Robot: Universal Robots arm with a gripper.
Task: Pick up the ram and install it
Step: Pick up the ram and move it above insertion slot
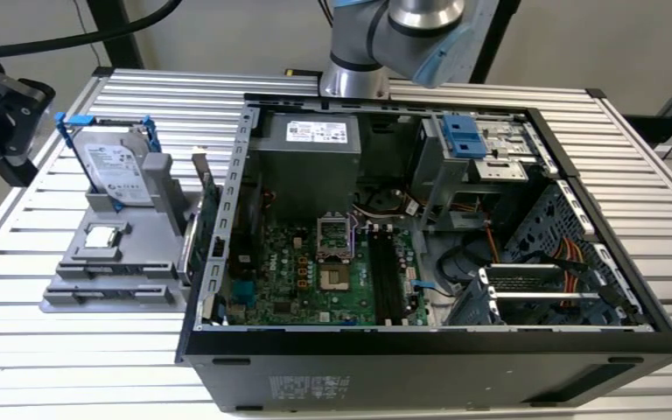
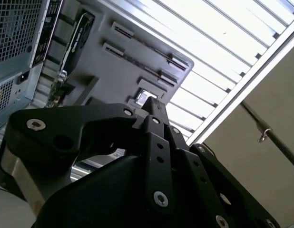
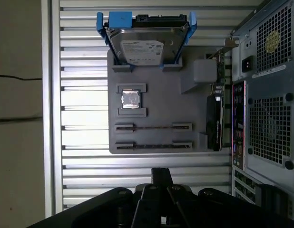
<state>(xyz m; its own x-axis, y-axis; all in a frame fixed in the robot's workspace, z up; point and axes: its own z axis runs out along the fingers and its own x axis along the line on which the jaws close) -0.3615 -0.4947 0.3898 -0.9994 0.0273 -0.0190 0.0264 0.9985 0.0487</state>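
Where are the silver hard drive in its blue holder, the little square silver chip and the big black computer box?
Silver hard drive (image 3: 144,45): first wrist view, its flat face.
Square silver chip (image 3: 131,99): first wrist view, its centre.
Black computer box (image 1: 430,376): exterior view, its near wall.

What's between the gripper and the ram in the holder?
Nothing visible. In the first wrist view the gripper hangs above the slatted table, short of the grey holder; the ram lies edge-on in the holder's slot nearest it, with only bare slats between.
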